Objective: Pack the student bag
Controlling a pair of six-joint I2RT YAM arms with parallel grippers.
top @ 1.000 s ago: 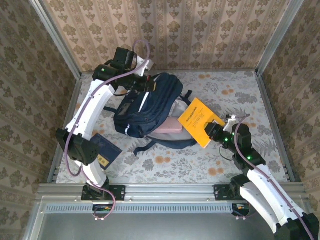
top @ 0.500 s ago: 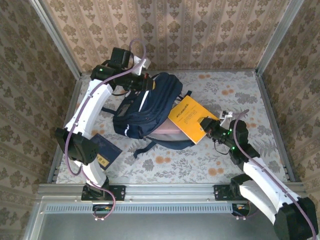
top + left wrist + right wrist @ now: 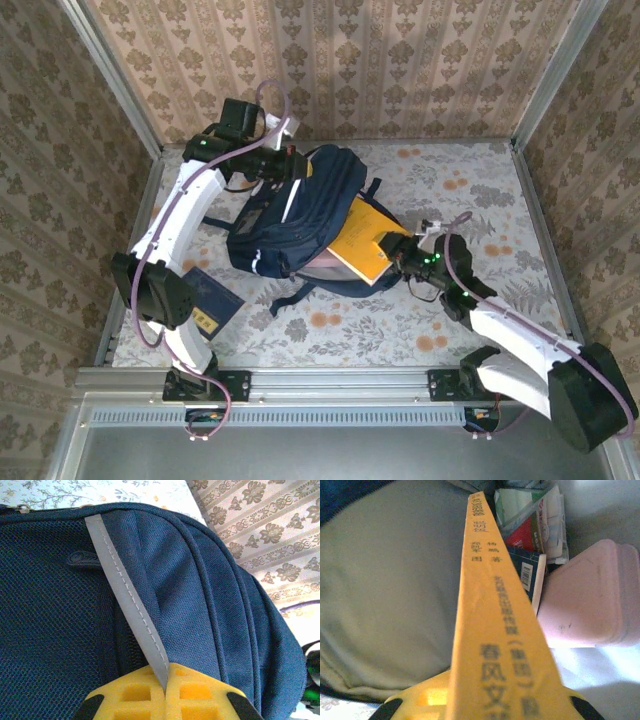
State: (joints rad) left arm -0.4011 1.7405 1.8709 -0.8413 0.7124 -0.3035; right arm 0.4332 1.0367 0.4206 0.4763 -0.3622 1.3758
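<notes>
We see the yellow book (image 3: pixel 365 240) now half inside the student bag (image 3: pixel 300 215) lying on the table (image 3: pixel 480 190); a second ago it was outside. The right tool (image 3: pixel 400 252) clamps the stiff book, and the left tool (image 3: pixel 285 165) pinches the bag's stitched grey strip (image 3: pixel 125 595) (holding the mouth open, we judge). The bag has coarse navy mesh and smooth pale lining, with a rounded pink case (image 3: pixel 590 600) inside.

Overhead; 2 wrists near student bag (image 3: pixel 310 200)

Navy student bag (image 3: pixel 322 190), yellow book (image 3: pixel 362 241), pink case (image 3: pixel 590 595), floral table (image 3: pixel 475 188)
</notes>
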